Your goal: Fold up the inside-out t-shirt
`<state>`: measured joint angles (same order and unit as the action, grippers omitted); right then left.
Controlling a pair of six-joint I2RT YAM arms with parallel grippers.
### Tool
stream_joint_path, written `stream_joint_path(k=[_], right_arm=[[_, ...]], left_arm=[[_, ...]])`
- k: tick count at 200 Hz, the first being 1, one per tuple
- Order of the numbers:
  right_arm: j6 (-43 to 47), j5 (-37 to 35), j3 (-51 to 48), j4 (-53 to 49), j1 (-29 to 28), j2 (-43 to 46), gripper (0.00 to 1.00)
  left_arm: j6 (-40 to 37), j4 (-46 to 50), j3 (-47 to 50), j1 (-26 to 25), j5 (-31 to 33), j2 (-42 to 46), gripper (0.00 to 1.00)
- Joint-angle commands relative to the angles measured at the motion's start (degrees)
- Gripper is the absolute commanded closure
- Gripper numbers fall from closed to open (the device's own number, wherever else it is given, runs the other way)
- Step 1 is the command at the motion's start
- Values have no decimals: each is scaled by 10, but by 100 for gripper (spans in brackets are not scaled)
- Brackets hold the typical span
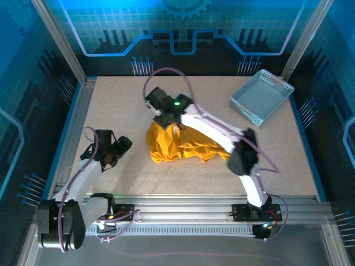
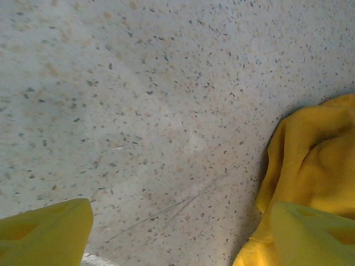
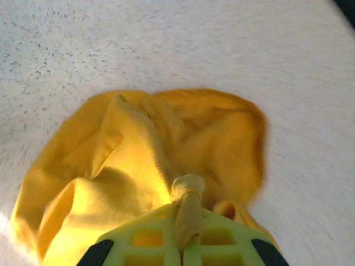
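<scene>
The top camera is looking down on the whole table (image 1: 138, 166); both wrist cameras are looking down closely, all sharing the shirt (image 1: 173, 147).

The t-shirt (image 1: 177, 145) is soft, matt mustard cloth, heavily creased. The table (image 1: 122, 105) top looks matt and speckled (a stone-like fleck). Far right, the basket (image 1: 260, 98) is pale perforated plastic; the near rails (image 1: 183, 206) are brushed metal.
</scene>
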<state>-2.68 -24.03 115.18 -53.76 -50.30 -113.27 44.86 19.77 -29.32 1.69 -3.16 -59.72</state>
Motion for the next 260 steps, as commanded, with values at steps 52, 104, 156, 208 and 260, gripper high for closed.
stream_joint_path(k=[52, 104, 156, 208, 260], right_arm=[[-292, 9, -552, 1, 127, 497, 100], [-344, 47, -653, 2, 214, 544, 35], [-234, 130, -436, 79, 226, 333, 26], [-179, 174, -265, 68, 249, 111, 39], [-181, 185, -202, 41, 250, 14, 52]], left_arm=[[-28, -37, -61, -53, -27, -84, 20], [-28, -45, -89, -91, -20, -136, 21], [-36, -34, -106, -96, -12, -144, 21], [-46, -30, -107, -95, -6, -147, 21], [-43, -35, -104, -95, -5, -152, 21]])
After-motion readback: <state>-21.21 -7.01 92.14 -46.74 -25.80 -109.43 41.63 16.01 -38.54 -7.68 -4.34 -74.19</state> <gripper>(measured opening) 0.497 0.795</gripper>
